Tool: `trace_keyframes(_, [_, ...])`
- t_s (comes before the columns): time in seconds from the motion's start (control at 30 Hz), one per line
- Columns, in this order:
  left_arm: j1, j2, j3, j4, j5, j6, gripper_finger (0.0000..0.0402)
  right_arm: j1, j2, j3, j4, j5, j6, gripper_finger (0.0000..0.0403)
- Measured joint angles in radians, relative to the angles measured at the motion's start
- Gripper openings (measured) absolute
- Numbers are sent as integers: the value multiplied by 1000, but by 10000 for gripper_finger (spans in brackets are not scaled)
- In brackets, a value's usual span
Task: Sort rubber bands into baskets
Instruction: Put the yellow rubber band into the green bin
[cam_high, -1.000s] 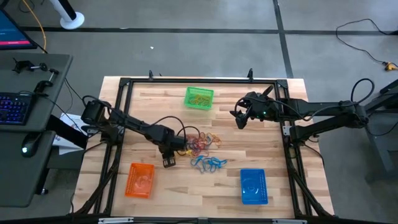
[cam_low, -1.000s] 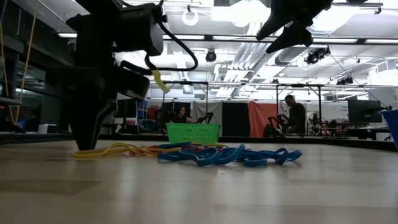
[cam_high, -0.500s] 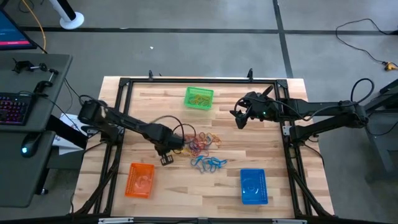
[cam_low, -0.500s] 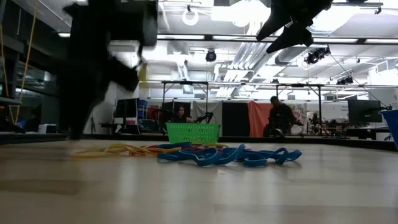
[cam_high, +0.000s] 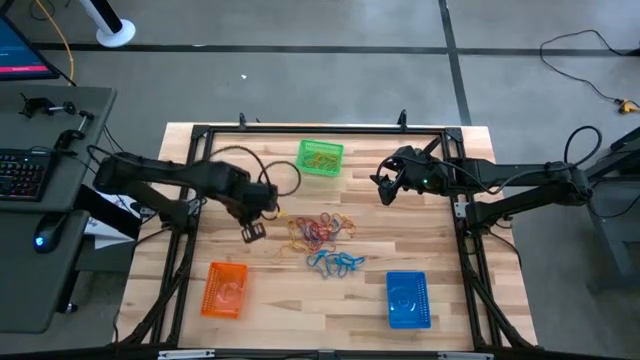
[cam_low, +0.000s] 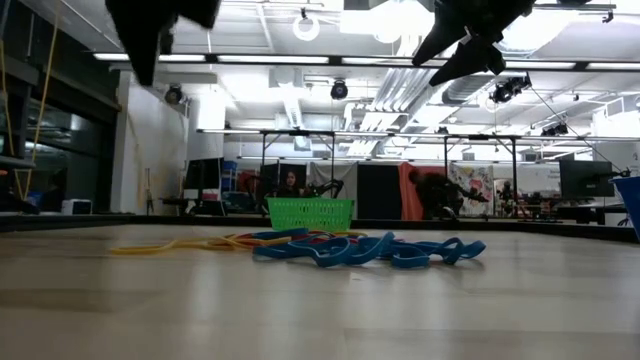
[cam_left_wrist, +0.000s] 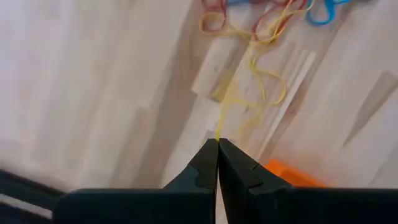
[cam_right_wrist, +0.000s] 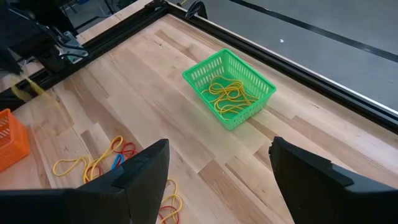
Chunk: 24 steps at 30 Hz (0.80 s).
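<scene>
Many rubber bands (cam_high: 325, 240) lie in a loose heap at the middle of the tabletop (cam_high: 290, 300), yellow and red ones tangled nearer the left arm and blue ones (cam_low: 365, 249) on the side toward the blue basket (cam_high: 407, 299). One yellow band (cam_left_wrist: 231, 102) hangs from the left gripper (cam_high: 252, 231), whose fingers (cam_left_wrist: 205, 163) are pressed fully together on its end; the strand trails down toward the heap. That gripper is raised above the tabletop, to the left of the heap, between the green basket (cam_high: 320, 158) and the orange basket (cam_high: 225, 289).

More yellow bands (cam_right_wrist: 229, 94) already sit inside the green basket, which stands at the far edge of the tabletop. The orange basket is at the near left, the blue basket at the near right, both well apart from the heap.

The right gripper (cam_high: 384, 192) hovers to the right of the green basket, its fingers (cam_right_wrist: 144, 167) spread wide with nothing between them.

In the room behind the tabletop, a person (cam_low: 428, 192) shows blurred.
</scene>
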Motion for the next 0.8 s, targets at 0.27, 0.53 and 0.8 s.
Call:
trace_keyframes(0.27, [96, -1, 199, 7, -163, 148, 0, 0, 0, 0, 2, 0, 26, 265])
trace_keyframes(0.53, [325, 44, 207, 320, -152, 337, 0, 0, 0, 0, 51, -10, 62, 265])
trace_keyframes(0.8, [481, 218, 207, 654, -82, 486, 0, 0, 0, 0, 88, -10, 82, 265])
